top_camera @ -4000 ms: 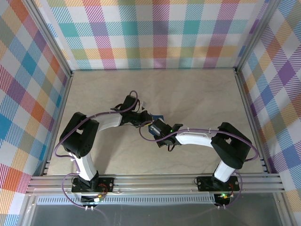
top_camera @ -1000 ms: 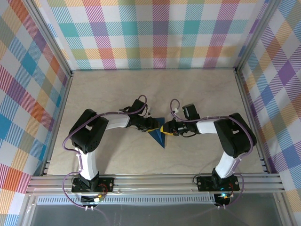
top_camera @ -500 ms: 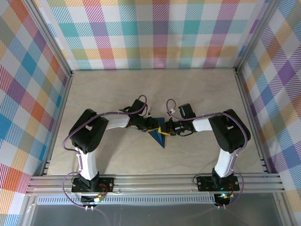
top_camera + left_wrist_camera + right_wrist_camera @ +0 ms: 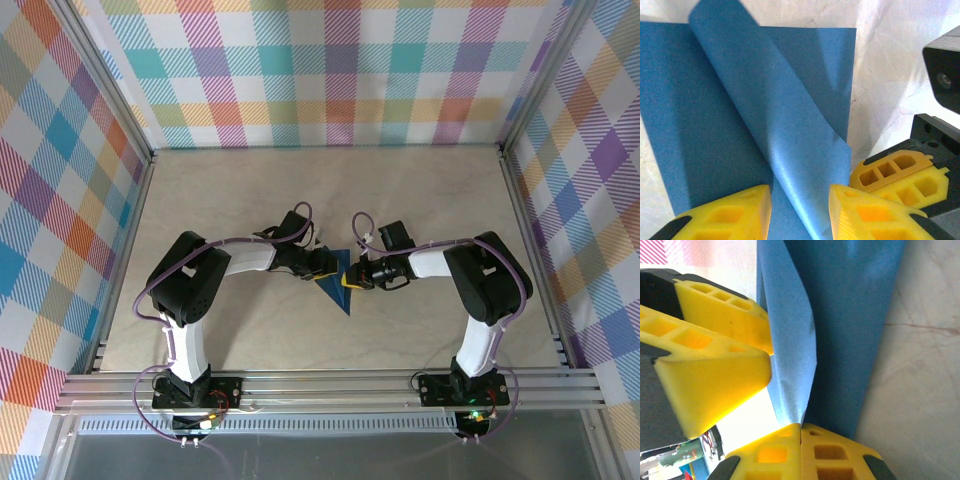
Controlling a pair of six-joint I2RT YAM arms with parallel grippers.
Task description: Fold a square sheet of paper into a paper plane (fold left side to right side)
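The thin dark-blue square sheet of paper [image 4: 700, 125] is curling up in a loose flap. The closed right gripper [image 4: 800, 432] is pinching its edge, and the half-open left gripper [image 4: 800, 202] is straddling it.

**Arm pose at the fold.** Each arm rises from its base, then turns its forearm inward, so the two wrists meet nose to nose near mid-table. The left gripper [image 4: 326, 266] has its jaws partly apart, straddling the raised flap of the square sheet of paper [image 4: 336, 290]. The right gripper [image 4: 349, 277] has its jaws pressed flush together on that flap's edge, just beside one left finger.
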